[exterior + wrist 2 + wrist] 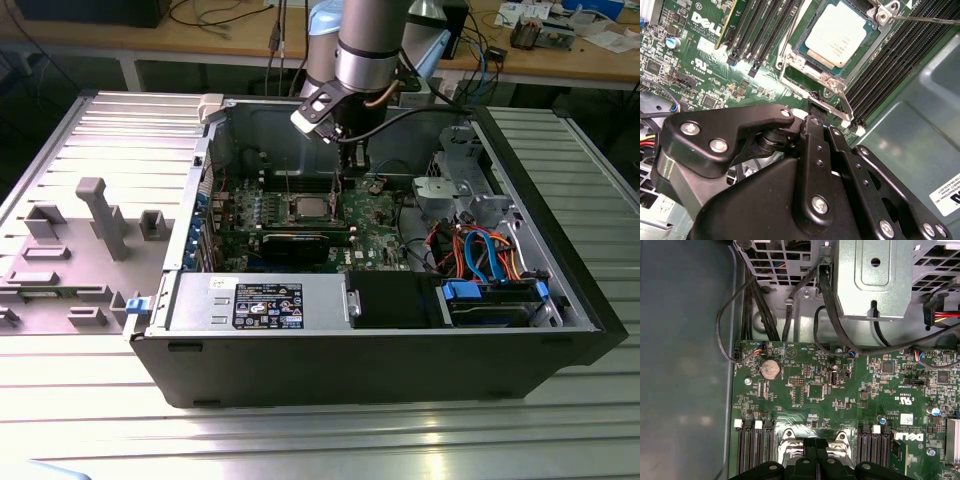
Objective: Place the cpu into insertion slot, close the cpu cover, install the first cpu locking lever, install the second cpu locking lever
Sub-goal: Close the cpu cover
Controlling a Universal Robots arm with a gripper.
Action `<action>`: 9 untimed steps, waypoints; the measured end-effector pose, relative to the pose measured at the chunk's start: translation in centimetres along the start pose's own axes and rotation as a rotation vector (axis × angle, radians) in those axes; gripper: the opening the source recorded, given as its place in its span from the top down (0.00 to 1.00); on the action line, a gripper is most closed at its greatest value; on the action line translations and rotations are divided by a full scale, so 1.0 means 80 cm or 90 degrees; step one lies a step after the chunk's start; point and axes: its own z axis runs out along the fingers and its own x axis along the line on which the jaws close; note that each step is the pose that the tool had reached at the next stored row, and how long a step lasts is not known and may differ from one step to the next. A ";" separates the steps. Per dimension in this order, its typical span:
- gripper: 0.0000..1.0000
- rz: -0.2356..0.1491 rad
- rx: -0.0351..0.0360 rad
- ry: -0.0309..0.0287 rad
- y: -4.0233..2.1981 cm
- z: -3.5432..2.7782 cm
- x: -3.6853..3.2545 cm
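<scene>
Dull silver square cpu (pixel 832 35) seated, silver frame cover (pixel 826 79) raised; jaws pressed together at the cover's edge (pixel 844 102); a slip may let cover drop.

Looks like a robotics lab or electronics workshop; opened desktop computer case (pixel 380 350) sits on a ribbed aluminium table (pixel 300 440); far behind it, a wooden workbench (pixel 150 42) strewn with cables (pixel 215 18) and small gear; grey plastic fixtures (pixel 100 220) at the exterior view's left.
</scene>
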 end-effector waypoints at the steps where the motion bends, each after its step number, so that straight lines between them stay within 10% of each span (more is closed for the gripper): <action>1: 0.89 0.000 0.0000 0.0000 -0.0003 0.0000 0.0000; 9: 0.89 0.000 0.0000 0.0000 -0.0026 0.0001 0.0001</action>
